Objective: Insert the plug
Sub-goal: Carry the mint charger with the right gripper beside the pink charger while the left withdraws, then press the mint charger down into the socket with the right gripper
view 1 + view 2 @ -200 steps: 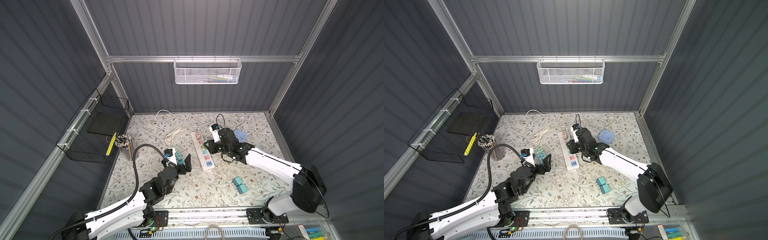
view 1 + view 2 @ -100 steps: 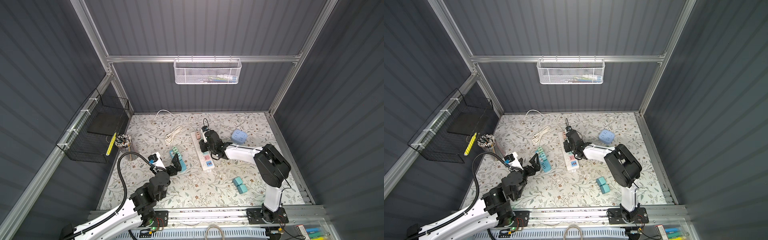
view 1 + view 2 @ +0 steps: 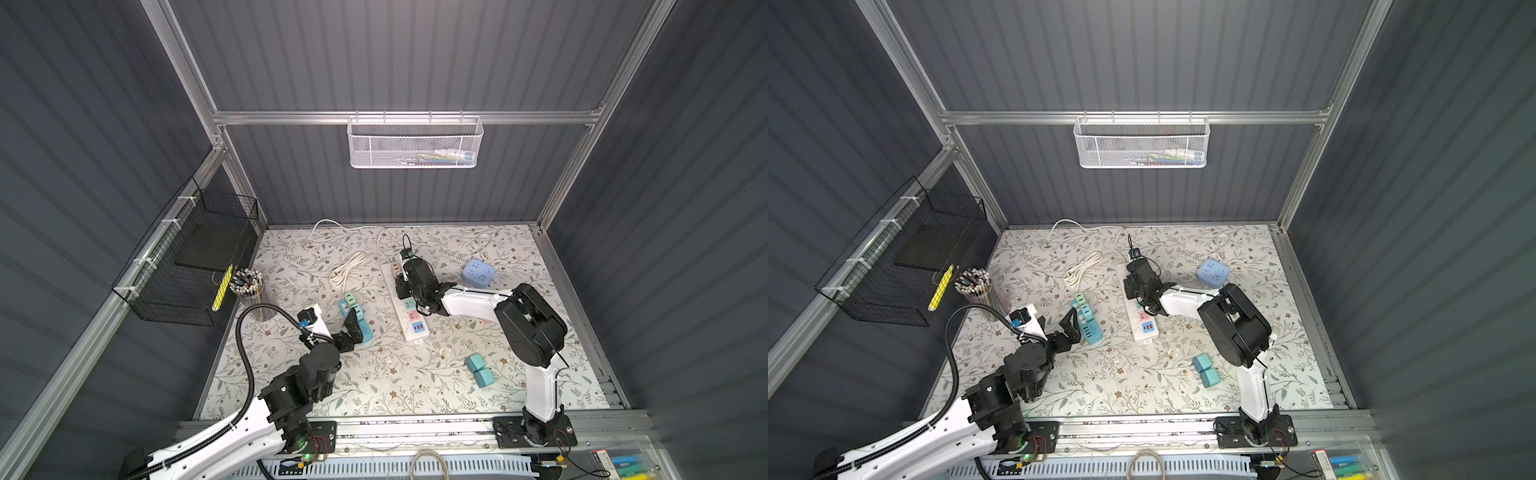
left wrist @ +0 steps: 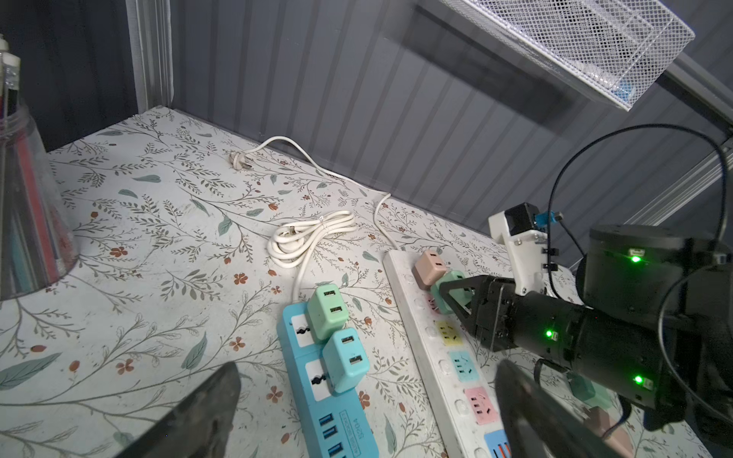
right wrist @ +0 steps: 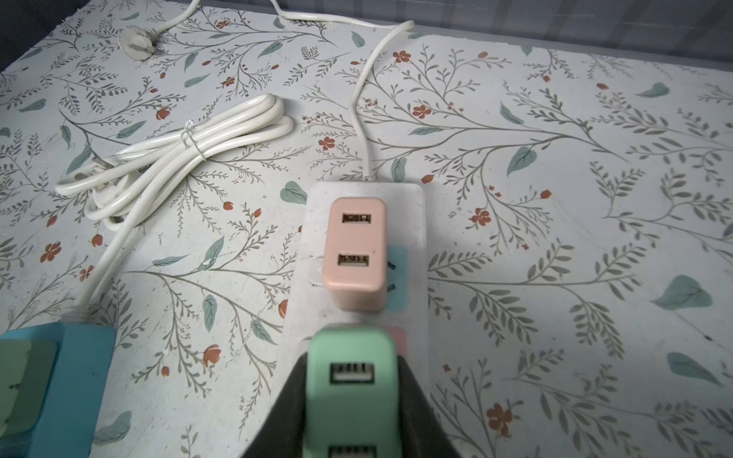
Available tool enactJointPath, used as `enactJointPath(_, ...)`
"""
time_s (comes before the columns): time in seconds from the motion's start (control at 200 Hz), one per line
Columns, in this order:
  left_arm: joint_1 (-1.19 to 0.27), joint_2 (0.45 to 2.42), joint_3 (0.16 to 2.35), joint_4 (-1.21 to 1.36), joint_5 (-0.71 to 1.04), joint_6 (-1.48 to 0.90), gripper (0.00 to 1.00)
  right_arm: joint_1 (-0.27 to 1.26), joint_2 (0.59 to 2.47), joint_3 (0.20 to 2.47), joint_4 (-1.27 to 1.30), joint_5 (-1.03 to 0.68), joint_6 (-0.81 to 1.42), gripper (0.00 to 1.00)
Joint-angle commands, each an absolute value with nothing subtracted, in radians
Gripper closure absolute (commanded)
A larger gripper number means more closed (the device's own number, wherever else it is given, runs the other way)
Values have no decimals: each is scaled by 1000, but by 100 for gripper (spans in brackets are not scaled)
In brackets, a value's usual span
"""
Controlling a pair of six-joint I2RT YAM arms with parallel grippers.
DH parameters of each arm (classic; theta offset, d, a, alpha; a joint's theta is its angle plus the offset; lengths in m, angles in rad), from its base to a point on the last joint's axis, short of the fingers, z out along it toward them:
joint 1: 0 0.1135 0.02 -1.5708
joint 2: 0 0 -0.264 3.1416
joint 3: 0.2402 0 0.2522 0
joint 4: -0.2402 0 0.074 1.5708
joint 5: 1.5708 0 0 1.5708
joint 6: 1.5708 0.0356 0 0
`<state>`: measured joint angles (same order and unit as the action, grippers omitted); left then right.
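Green plug [image 5: 351, 400] within right gripper [image 5: 351, 374]

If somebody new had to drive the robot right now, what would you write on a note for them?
Right tool: shut on the green plug, at the white strip, over the socket beside the pink plug.
Left tool: open, holding nothing, by the blue strip.
Done: the pink plug stands in the white strip.
Left: push the green plug fully in (I cannot tell if it is seated), then let go.
Two teal cubes lie loose, unplugged.
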<state>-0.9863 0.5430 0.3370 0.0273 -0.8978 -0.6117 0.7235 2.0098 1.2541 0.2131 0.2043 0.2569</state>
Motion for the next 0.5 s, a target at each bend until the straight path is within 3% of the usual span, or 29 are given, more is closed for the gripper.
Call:
enactJointPath(0.0,-983,521,324,35,-905,-573,0,724,2032,1274,197,204,241,77)
enactJointPath(0.495,-983,512,328,34,-892,-548,0,725,2057,1292,161,286,296,76)
